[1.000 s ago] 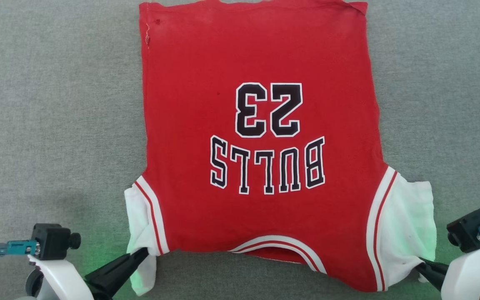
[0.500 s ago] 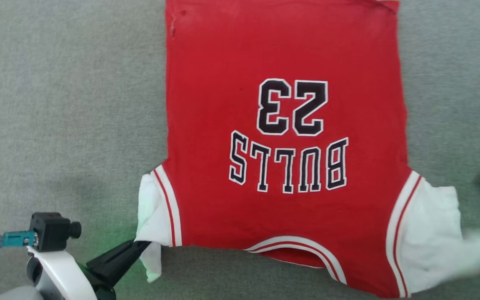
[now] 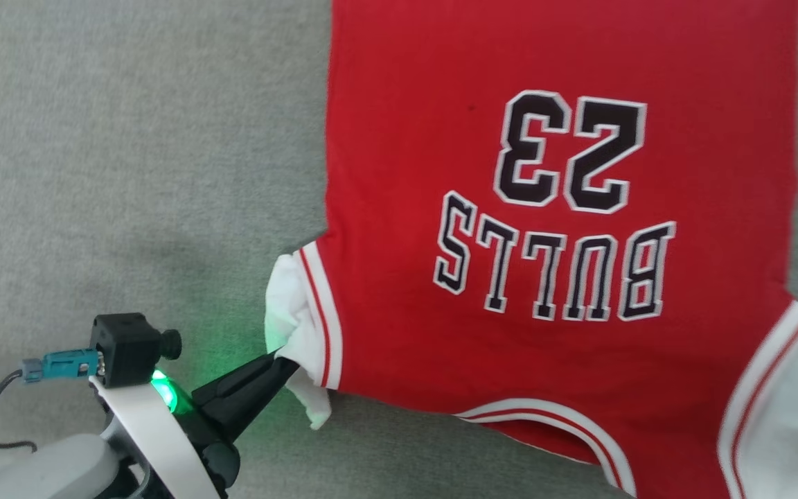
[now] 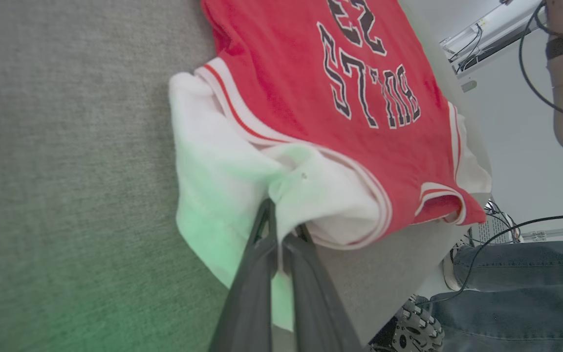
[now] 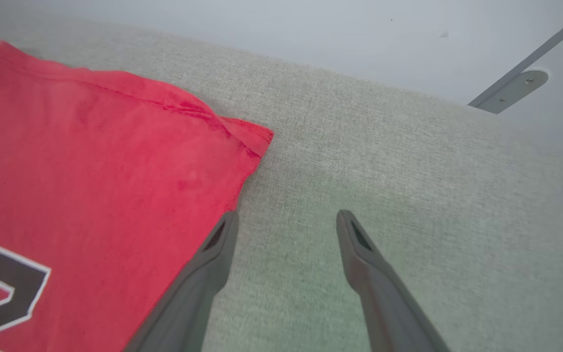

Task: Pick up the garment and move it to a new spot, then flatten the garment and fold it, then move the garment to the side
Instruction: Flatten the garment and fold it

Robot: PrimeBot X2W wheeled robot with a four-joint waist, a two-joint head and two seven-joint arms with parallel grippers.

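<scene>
Looks like the flatten step. With left end effector [image 3: 282, 362] pinched shut on the bunched white sleeve [image 3: 287, 305], pull outward, low and slow, without lifting the body. Note garment [image 3: 558, 277] lying print-up on grey desk [image 3: 129, 173], collar toward robot. Note right end effector [image 5: 286, 220] wide open, gripping nothing, over bare desk just beside the red side edge, near the hem corner.

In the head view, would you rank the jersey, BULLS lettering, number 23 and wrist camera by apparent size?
Largest to smallest: jersey, BULLS lettering, number 23, wrist camera; the camera sits nearer the lens.
</scene>
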